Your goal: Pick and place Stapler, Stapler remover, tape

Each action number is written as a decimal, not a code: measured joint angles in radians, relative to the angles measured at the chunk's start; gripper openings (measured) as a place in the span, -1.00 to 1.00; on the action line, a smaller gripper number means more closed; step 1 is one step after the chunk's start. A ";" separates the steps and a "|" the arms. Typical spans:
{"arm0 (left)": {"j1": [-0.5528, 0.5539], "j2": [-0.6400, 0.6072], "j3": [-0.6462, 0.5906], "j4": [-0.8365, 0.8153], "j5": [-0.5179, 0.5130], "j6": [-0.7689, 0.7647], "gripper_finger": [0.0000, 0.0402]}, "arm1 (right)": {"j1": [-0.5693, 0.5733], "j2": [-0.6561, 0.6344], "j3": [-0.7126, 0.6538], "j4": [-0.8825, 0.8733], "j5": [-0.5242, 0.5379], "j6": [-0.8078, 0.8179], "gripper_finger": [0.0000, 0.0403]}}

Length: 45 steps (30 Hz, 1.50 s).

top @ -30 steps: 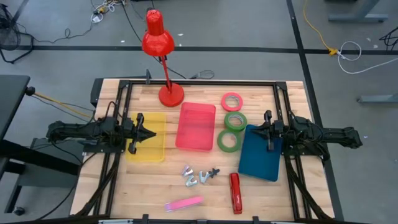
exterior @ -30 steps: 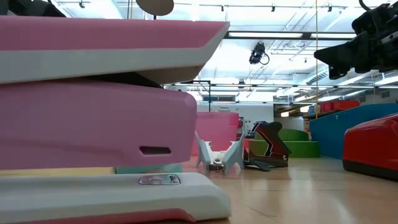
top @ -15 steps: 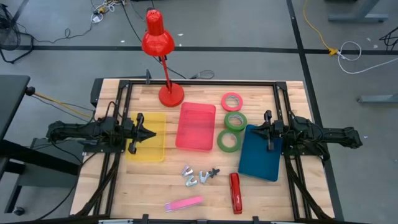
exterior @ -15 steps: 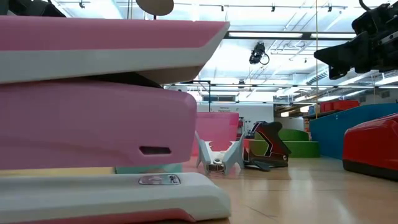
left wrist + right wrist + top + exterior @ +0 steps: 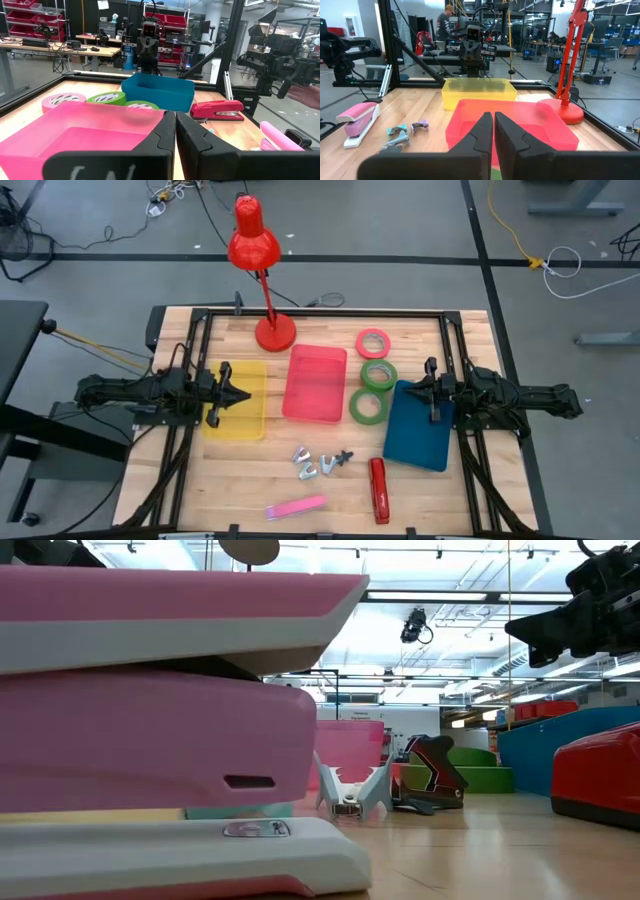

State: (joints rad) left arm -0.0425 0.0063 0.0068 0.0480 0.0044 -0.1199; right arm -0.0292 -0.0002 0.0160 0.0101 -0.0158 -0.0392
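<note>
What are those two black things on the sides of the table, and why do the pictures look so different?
They are robot arms. The left gripper hangs over a yellow bin, the right gripper over a blue bin. Both are shut and hold nothing. One camera looks down from above, one sits at table height, and one rides on each wrist. On the table lie a red stapler, a pink stapler, some staple removers, three tape rolls, a pink bin and a red lamp.

No text or label can be read
</note>
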 joint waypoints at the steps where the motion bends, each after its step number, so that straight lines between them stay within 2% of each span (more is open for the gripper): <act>1: 0.000 0.000 0.000 0.000 0.000 0.000 -0.91 | 0.000 0.000 0.000 0.000 0.000 0.000 -0.90; 34: 0.000 0.000 0.000 0.000 0.000 0.000 -0.91 | 0.000 0.000 0.000 0.007 0.000 0.046 -0.90; 38: 0.000 0.000 0.000 0.000 0.000 0.000 -0.91 | 0.000 0.000 0.000 0.035 0.043 0.111 -0.90; 45: 0.000 0.000 0.000 0.000 0.000 0.000 -0.91 | 0.000 0.000 0.011 0.094 0.069 0.107 -0.90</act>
State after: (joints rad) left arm -0.0425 0.0062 0.0067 0.0479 0.0044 -0.1196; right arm -0.0296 -0.0002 0.0269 0.1043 0.0528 0.0681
